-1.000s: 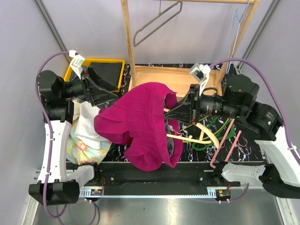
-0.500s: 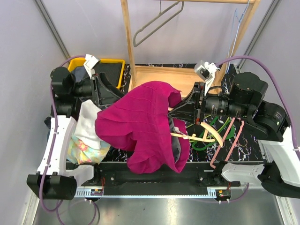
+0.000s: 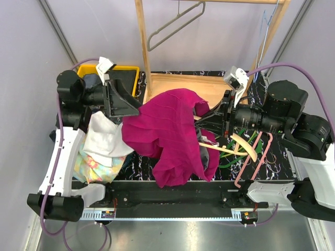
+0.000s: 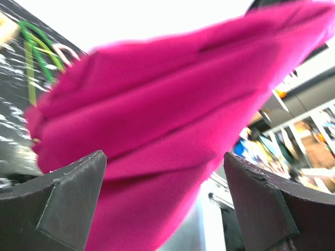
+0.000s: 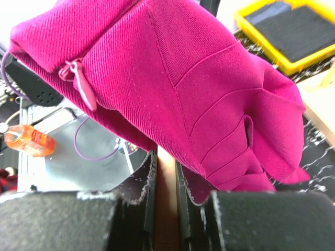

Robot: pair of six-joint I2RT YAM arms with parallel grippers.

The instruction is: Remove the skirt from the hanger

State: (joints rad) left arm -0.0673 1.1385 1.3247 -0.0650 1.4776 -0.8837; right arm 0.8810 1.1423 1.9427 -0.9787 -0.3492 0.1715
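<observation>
Magenta skirt (image 3: 172, 136) hung above the worktop (image 3: 136, 171), hem nearest; within the last second it had shifted rightward, still draped over the wooden hanger (image 5: 166, 219); right hand (image 5: 166, 175) pinched that hanger's bar; left hand (image 4: 163, 157), having moved level, faced the cloth with fingers spread, gripping nothing; removal judged barely begun; wooden rack (image 3: 142, 47) stood behind.

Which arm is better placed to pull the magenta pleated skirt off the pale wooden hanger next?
Left. The left gripper is open with the magenta pleated skirt between its fingers, while the right gripper is shut on the pale wooden hanger, likely steadying it.
</observation>
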